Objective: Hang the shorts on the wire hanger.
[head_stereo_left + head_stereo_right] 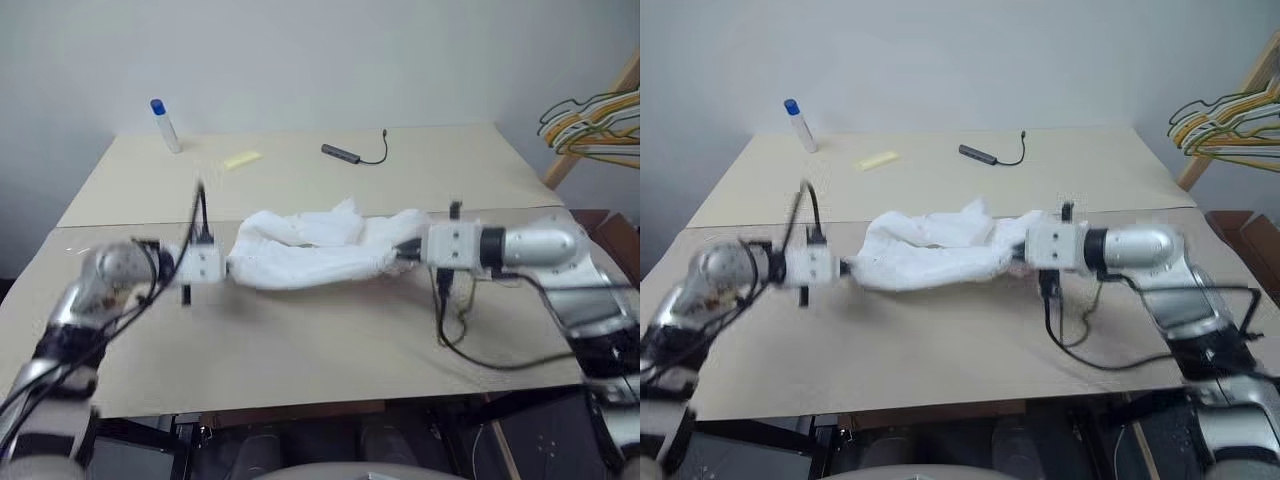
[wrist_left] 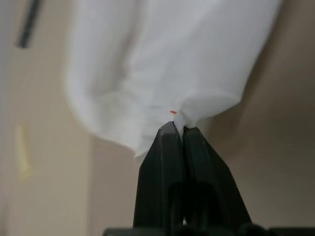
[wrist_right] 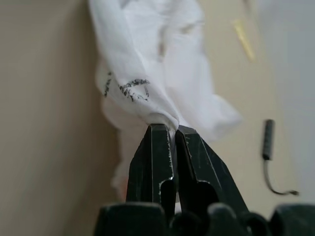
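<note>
Two tools pinch the shorts taut.

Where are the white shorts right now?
The shorts hang stretched above the table's middle, pinched between the left end effector and right end effector.

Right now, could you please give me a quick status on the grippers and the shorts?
Left gripper shut on one end of the shorts. Right gripper shut on the other end. Shorts stretched between them over the table. Nothing in the way.
</note>
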### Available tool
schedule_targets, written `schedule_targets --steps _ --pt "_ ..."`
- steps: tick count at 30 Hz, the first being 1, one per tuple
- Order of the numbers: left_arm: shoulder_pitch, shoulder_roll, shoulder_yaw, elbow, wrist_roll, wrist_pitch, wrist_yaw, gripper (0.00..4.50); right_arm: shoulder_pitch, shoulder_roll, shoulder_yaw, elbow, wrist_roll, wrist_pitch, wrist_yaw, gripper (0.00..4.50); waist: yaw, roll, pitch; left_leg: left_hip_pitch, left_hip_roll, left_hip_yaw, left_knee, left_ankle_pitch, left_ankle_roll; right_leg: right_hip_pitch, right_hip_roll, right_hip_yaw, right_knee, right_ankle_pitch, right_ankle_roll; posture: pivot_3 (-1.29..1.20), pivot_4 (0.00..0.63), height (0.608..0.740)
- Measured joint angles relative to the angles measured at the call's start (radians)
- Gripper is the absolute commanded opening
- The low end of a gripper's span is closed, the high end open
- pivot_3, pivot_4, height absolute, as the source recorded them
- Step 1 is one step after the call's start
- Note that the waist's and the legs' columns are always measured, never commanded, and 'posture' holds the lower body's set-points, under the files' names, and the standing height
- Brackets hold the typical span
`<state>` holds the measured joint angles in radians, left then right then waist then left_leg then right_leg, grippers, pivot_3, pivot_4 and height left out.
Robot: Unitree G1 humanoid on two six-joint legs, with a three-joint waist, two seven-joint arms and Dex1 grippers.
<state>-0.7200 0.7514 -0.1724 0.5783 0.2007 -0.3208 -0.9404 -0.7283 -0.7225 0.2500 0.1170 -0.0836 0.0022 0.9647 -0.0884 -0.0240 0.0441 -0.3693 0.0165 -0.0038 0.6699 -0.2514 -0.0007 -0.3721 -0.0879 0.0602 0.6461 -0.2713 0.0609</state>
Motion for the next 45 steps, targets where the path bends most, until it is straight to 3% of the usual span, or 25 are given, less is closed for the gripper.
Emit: schedule_targets --steps 3,7,11,15,18,21,25,28,31,35,40,45 --pt "-0.288 -0.089 0.004 0.215 0.056 0.017 0.237 0.02 -0.299 0.133 0.019 0.328 -0.168 -0.042 -0.317 0.0 -0.014 0.0 0.0 -0.006 -0.003 -0.002 -0.001 0.0 -0.001 -0.008 -0.003 0.0 0.003 0.0 0.0 -0.09 0.0 0.74" --pt "-0.641 -0.174 0.04 0.492 0.113 0.07 0.699 0.02 -0.601 0.247 -0.04 0.717 -0.259 -0.152 -0.844 0.0 -0.033 -0.002 -0.001 -0.036 -0.006 -0.008 -0.002 0.01 -0.018 -0.046 -0.007 0.003 0.019 0.002 0.0 -0.09 0.0 0.74" --pt "-0.831 -0.183 0.048 0.585 0.164 -0.02 1.093 0.02 -0.674 0.268 -0.088 0.856 -0.274 -0.397 -1.175 0.0 -0.049 -0.003 -0.002 -0.041 -0.015 -0.009 -0.011 0.011 -0.019 -0.055 -0.016 0.006 0.018 0.002 0.003 -0.1 0.0 0.74" --pt "-0.813 -0.158 0.042 0.569 0.182 -0.209 1.16 0.02 -0.581 0.227 -0.082 0.873 -0.305 -0.6 -1.242 0.0 -0.066 -0.003 -0.002 -0.038 -0.022 -0.008 -0.011 0.007 -0.013 -0.047 -0.023 0.006 0.012 0.004 0.012 -0.11 0.0 0.74" --pt "-0.643 -0.143 0.036 0.493 0.161 -0.324 1.058 0.02 -0.437 0.185 -0.063 0.875 -0.319 -0.69 -1.206 0.0 -0.068 -0.002 -0.002 -0.033 -0.024 -0.009 -0.009 0.009 -0.009 -0.033 -0.024 0.005 -0.001 0.005 0.016 -0.11 0.0 0.74" --pt "-0.352 -0.121 0.037 0.269 0.035 -0.366 0.83 0.02 -0.283 0.127 -0.027 0.864 -0.314 -0.793 -1.053 0.0 -0.087 -0.002 -0.002 -0.031 -0.025 -0.01 -0.008 0.009 -0.001 -0.03 -0.025 0.006 -0.001 0.008 0.018 -0.11 0.0 0.74" --pt "0.073 -0.038 0.033 -0.2 -0.207 -0.202 0.515 0.02 -0.117 0.049 0.026 0.809 -0.243 -0.918 -0.758 0.0 -0.132 -0.002 -0.002 -0.031 -0.023 -0.012 -0.006 0.01 0.0 -0.031 -0.024 0.008 0.003 0.009 0.017 -0.1 0.0 0.74" --pt "0.278 0.09 0.039 -0.511 -0.361 -0.039 0.322 0.02 -0.043 0.01 0.06 0.768 -0.187 -0.966 -0.57 0.0 -0.17 -0.002 -0.002 -0.027 -0.021 -0.013 -0.005 0.01 0.0 -0.026 -0.023 0.008 0.002 0.009 0.016 -0.1 0.0 0.74" --pt "0.421 0.247 0.081 -0.721 -0.465 0.088 0.154 0.02 -0.002 -0.006 0.081 0.743 -0.161 -0.994 -0.45 0.0 -0.183 -0.002 -0.001 -0.002 -0.019 -0.012 -0.009 0.008 0.003 -0.002 -0.019 0.009 -0.003 0.008 0.015 -0.09 0.0 0.74" --pt "0.601 0.428 0.161 -0.827 -0.522 0.156 -0.06 0.02 0.017 -0.019 0.086 0.734 -0.173 -1.016 -0.402 0.0 -0.172 0.001 0.001 0.023 -0.018 -0.011 -0.011 0.003 0.007 0.023 -0.018 0.008 -0.007 0.003 0.013 -0.09 0.0 0.74" --pt "0.824 0.56 0.277 -0.957 -0.594 0.249 -0.273 0.02 0.059 -0.028 0.093 0.692 -0.227 -1.069 -0.401 0.0 -0.148 0.001 0.001 0.016 -0.017 -0.011 -0.01 0.0 0.007 0.017 -0.018 0.009 -0.008 0.003 0.013 -0.1 0.0 0.74" --pt "0.971 0.567 0.383 -1.092 -0.684 0.296 -0.424 0.02 0.118 -0.029 0.102 0.642 -0.308 -1.114 -0.435 0.0 -0.123 0.001 0.001 0.018 -0.016 -0.011 -0.01 0.0 0.007 0.019 -0.018 0.009 -0.008 0.003 0.013 -0.11 0.0 0.74"
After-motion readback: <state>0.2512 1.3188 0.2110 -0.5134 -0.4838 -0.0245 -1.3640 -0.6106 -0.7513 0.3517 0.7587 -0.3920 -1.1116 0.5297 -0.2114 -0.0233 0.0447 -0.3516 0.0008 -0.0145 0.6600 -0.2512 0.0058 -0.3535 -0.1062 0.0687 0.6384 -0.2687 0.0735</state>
